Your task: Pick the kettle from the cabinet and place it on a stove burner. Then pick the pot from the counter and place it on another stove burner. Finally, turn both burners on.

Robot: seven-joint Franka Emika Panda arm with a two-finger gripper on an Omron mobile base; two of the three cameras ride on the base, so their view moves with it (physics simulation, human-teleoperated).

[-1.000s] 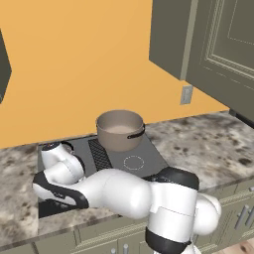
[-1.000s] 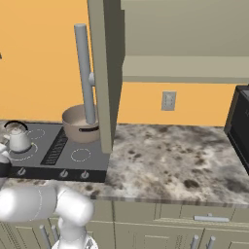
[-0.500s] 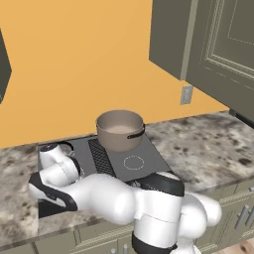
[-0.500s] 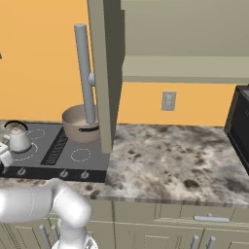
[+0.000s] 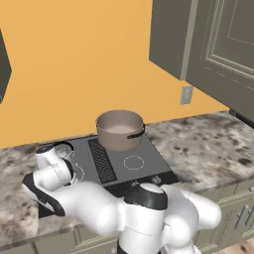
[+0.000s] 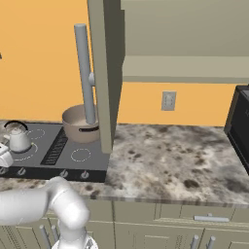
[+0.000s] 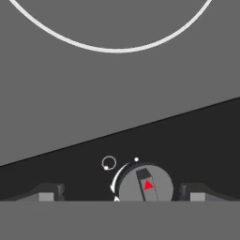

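In the hand view my gripper (image 7: 121, 194) is open, its two dark fingertips (image 7: 47, 192) standing either side of a round grey stove knob (image 7: 145, 186) with a red triangle, clear of it. Above the knob curves a white burner ring (image 7: 115, 47). The silver kettle (image 6: 18, 139) stands on the left burner of the dark cooktop (image 6: 95, 158); in the left base view my arm hides most of the kettle (image 5: 60, 148). The tan pot (image 5: 119, 130) sits on the back right burner, and the pot (image 6: 78, 124) shows behind the open door's handle.
The olive-grey cabinet door (image 6: 103, 73) hangs open over the stove's right edge, its long grey handle (image 6: 85, 73) in front of the pot. Behind it runs the shelf (image 6: 185, 68). The granite counter (image 6: 170, 155) stretches right to a dark appliance (image 6: 239, 121). A front right ring (image 5: 133, 162) is bare.
My arm's bulk has shifted left and lower across the stove front. Kettle and pot have not moved.
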